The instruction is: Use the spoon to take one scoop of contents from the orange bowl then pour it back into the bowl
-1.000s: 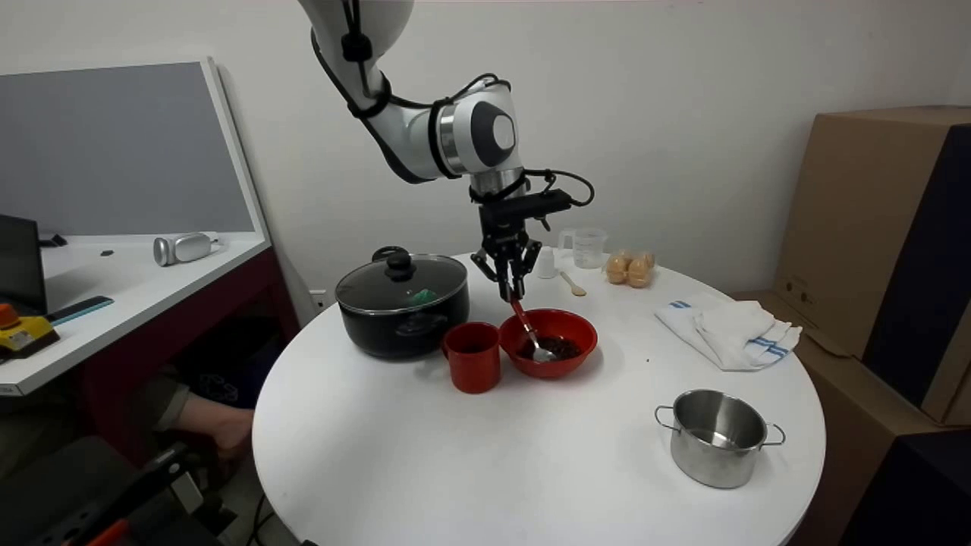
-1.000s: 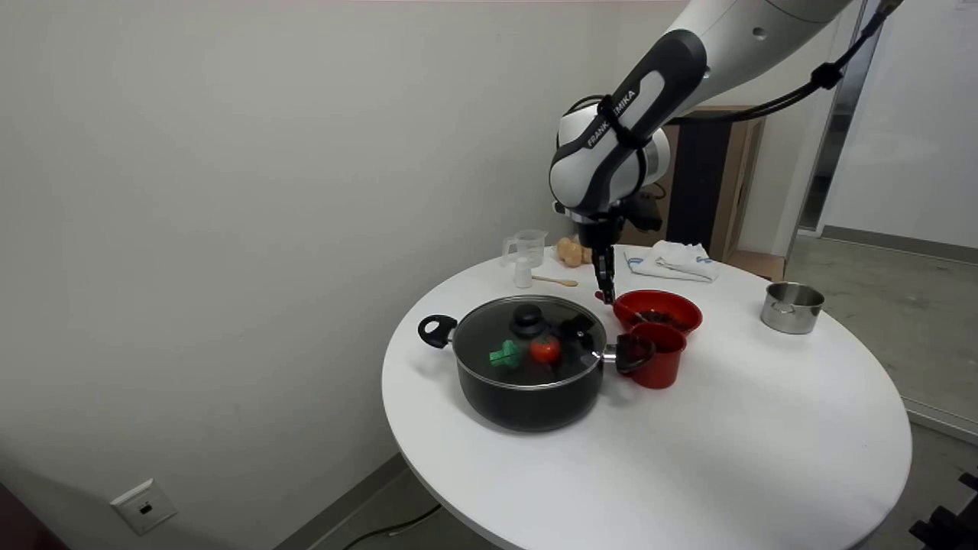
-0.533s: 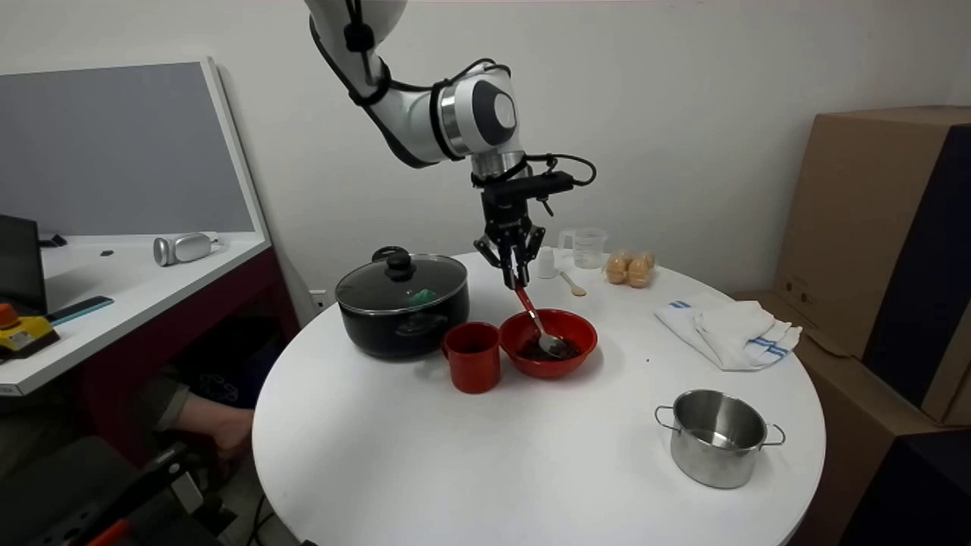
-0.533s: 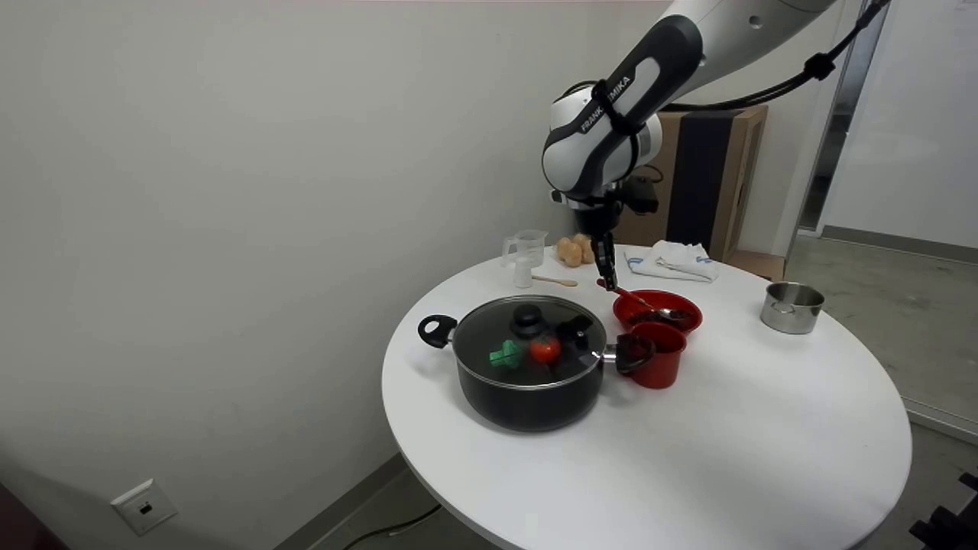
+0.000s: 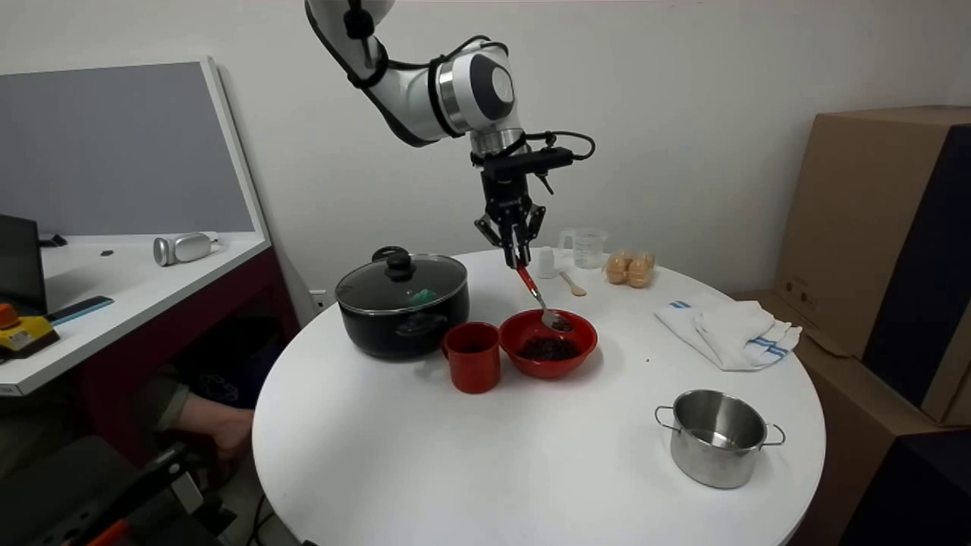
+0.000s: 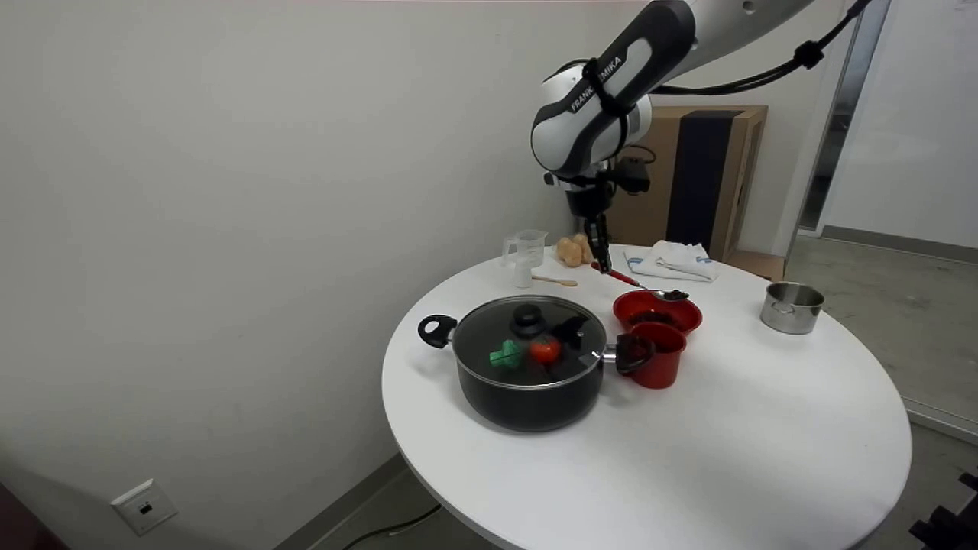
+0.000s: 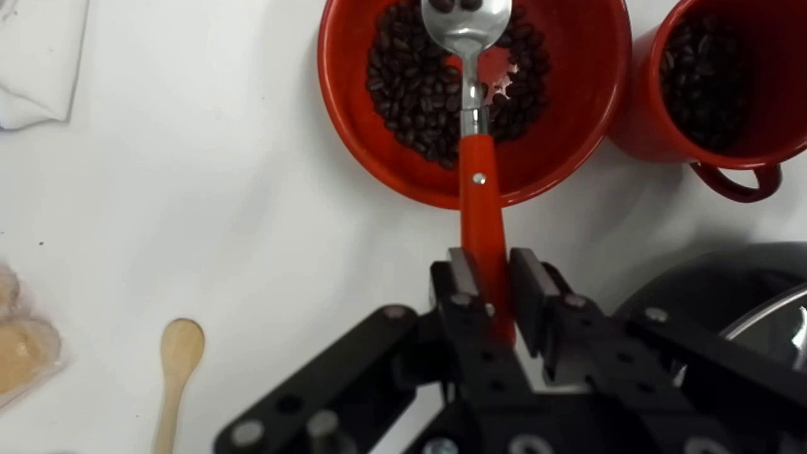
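Note:
My gripper (image 5: 519, 262) is shut on the red handle of the spoon (image 5: 529, 282), also seen in the wrist view (image 7: 480, 189), with a pad on each side of the handle's end. The spoon slants down from the gripper, its silvery head above the red-orange bowl (image 5: 523, 365). In an exterior view, dark beans (image 6: 677, 296) lie heaped on the spoon's head, which is clear of the bowl's contents. More dark beans (image 7: 410, 101) cover the bowl's bottom around a bare patch. In the wrist view the top edge cuts off the spoon's tip.
A red mug (image 5: 473, 362) with dark beans stands right beside the bowl. A black lidded pot (image 5: 402, 311) is behind the mug. A wooden spoon (image 7: 176, 359), clear jug (image 5: 588, 247), eggs (image 5: 630, 270), white cloth (image 5: 732, 334) and steel pot (image 5: 717, 440) stand around.
My gripper has risen with the spoon. The spoon's head has come up out of the beans to above the bowl, now bearing some beans. The bowl has not moved.

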Controlling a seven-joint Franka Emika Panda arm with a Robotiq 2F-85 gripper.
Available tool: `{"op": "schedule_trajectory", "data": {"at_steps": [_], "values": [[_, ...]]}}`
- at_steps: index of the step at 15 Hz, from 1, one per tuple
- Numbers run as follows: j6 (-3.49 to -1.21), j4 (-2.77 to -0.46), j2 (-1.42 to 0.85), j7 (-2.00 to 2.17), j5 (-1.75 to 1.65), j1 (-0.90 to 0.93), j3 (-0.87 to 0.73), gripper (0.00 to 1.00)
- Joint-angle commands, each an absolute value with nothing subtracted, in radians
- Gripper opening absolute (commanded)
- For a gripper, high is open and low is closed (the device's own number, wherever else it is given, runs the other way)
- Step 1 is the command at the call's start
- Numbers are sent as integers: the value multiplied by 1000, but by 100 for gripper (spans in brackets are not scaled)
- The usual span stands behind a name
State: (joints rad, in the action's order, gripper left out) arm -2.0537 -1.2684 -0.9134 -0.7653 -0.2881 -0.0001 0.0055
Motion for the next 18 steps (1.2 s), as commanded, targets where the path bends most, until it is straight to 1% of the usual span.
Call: {"op": "schedule_trajectory", "data": {"at_steps": [1,7,15,18], "values": [[-1979,-1199,-914,-754,-326,31,-6,8],[-1917,-1128,-907,-750,-360,69,-8,8],[-1921,-1135,-839,-743,-416,97,-20,8],[-1919,-1129,-848,-748,-417,96,-16,8]]}}
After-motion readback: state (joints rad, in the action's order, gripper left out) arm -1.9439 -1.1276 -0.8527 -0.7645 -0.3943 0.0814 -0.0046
